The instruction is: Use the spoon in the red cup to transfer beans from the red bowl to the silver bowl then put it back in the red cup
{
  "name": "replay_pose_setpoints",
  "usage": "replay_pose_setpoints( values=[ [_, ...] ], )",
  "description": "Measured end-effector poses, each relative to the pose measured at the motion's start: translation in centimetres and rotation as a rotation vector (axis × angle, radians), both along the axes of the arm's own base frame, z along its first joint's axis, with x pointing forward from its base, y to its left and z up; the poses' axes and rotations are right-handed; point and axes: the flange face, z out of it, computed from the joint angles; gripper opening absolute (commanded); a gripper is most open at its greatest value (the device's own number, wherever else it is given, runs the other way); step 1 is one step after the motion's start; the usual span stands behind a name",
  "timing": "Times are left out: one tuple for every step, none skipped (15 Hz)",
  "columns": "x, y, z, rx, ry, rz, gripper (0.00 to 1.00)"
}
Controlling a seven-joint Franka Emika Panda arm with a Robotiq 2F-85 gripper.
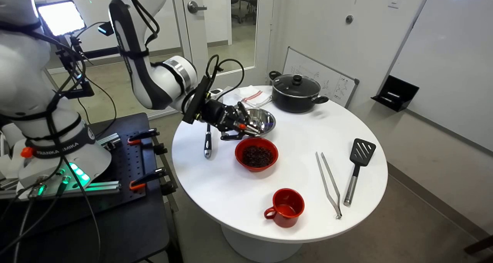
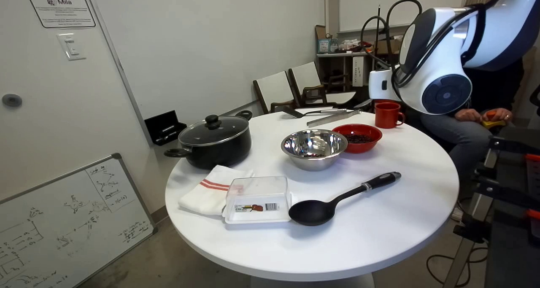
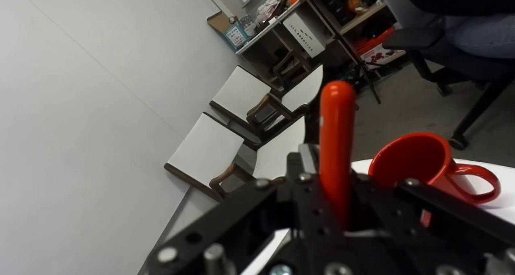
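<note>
Gripper (image 1: 245,127) clamps smooth red spoon handle (image 3: 337,138); beans (image 1: 257,156) lie in red bowl (image 1: 256,169), glossy red cup (image 1: 287,213) near edge of round worktop (image 1: 215,186).

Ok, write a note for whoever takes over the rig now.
Gripper: in the air, shut on the red-handled spoon; spoon head not clear.
Things: beans in the red bowl, silver bowl beside it; red cup apart, no spoon inside.
Done: spoon out of the red cup; some beans apparently in the silver bowl.
Left: perhaps more scooping, then spoon into the red cup.

Two bowls (image 2: 314,164), one cup (image 2: 387,116), one pot (image 2: 220,146), one spatula (image 1: 356,170)
</note>
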Motion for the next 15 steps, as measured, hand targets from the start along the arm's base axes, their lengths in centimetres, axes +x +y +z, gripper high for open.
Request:
replay_pose_setpoints(
  values=[
    [-0.05,0.0,0.09,0.001,-0.003,0.0,0.02],
    [-0.09,0.0,0.18,0.001,-0.005,0.0,0.02],
    [-0.12,0.0,0.28,0.001,-0.006,0.0,0.02],
    [-0.16,0.0,0.35,0.001,-0.007,0.0,0.02],
    [-0.23,0.02,0.4,0.002,-0.007,0.0,0.02],
    [-0.32,0.03,0.42,0.002,-0.006,0.001,0.02],
    [-0.39,0.06,0.4,0.002,-0.005,0.001,0.02],
    [-0.44,0.09,0.37,0.002,-0.003,0.002,0.02],
    [-0.44,0.14,0.35,0.003,-0.002,0.003,0.02],
    [-0.45,0.2,0.32,0.003,0.002,0.004,0.02],
    [-0.46,0.3,0.26,0.005,0.01,0.006,0.02],
    [-0.45,0.41,0.18,0.008,0.022,0.009,0.02],
    [-0.41,0.54,0.09,0.012,0.037,0.011,0.02],
    [-0.33,0.66,0.02,0.015,0.053,0.012,0.02],
    [-0.2,0.79,-0.05,0.017,0.073,0.013,0.02]
  ],
)
